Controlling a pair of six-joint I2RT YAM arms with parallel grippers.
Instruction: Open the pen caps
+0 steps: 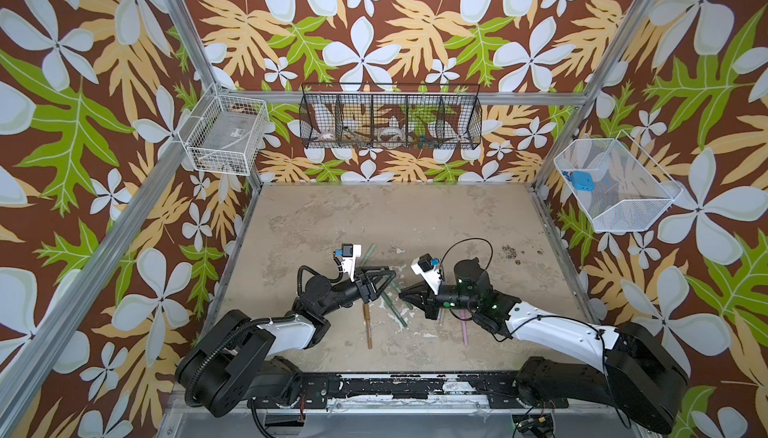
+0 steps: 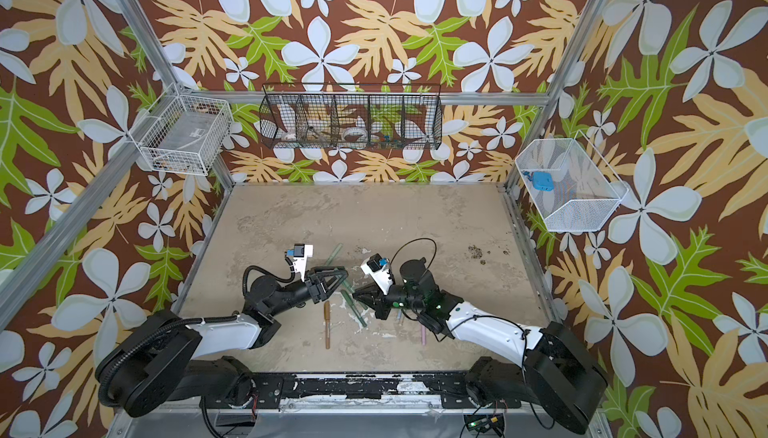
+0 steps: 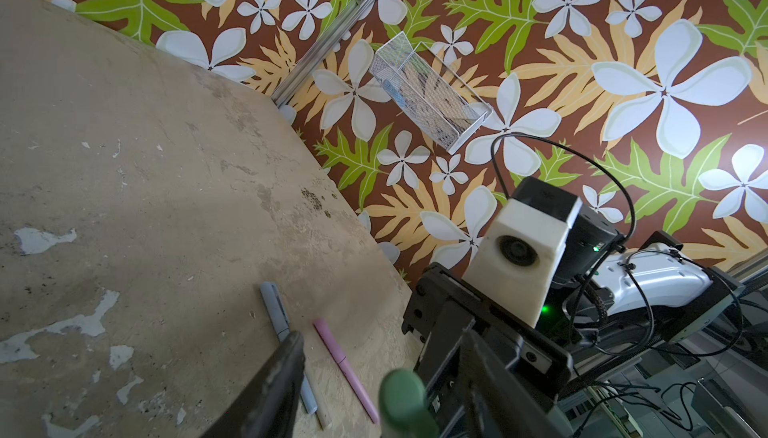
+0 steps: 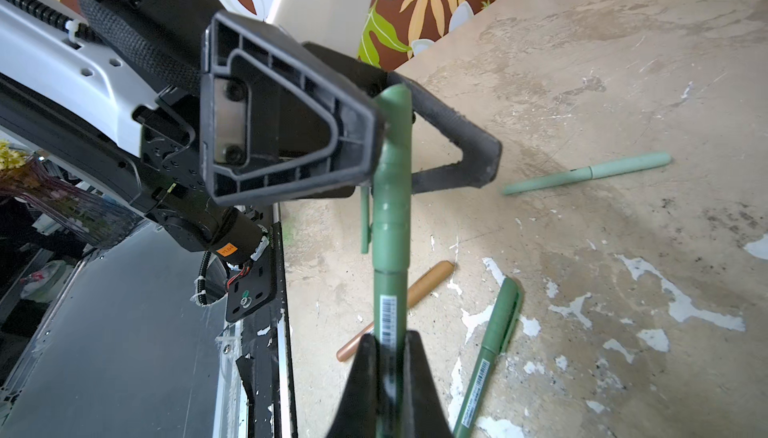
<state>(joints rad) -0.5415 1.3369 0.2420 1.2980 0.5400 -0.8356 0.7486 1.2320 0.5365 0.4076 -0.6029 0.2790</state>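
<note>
1. Dark green is the colour at the centre of this: the right gripper point(image 4: 390, 342) has its fingers pinched tight on the barrel of the dark green pen point(image 4: 390, 298), right at the barcode label.
2. The pen sticks straight out of that grip toward the left gripper point(image 1: 387, 280). The dark green cap point(image 4: 392, 157) is on the pen, with its clip running down one side.
3. The left gripper's jaws stand partly apart, one finger on each side of the cap. Seen from the left wrist camera, the cap's rounded end sits between the fingers with a clear gap on one side, so I see no pinch on it.
4. The two grippers face each other nose to nose over the middle of the worn, paint-chipped table point(image 1: 374, 215), nearer its front edge, and the pen is held up off the surface.
5. Below the held pen lie a second dark green pen point(image 4: 490, 344), capped, and a brown pen point(image 4: 428, 278). A sage green pen point(image 4: 582, 174), also capped, lies farther off on its own.
6. On the right arm's side, a pink pen point(image 3: 345, 365) and a light blue pen point(image 3: 276, 315) lie near each other on the table, not touching, both with caps on.
</note>
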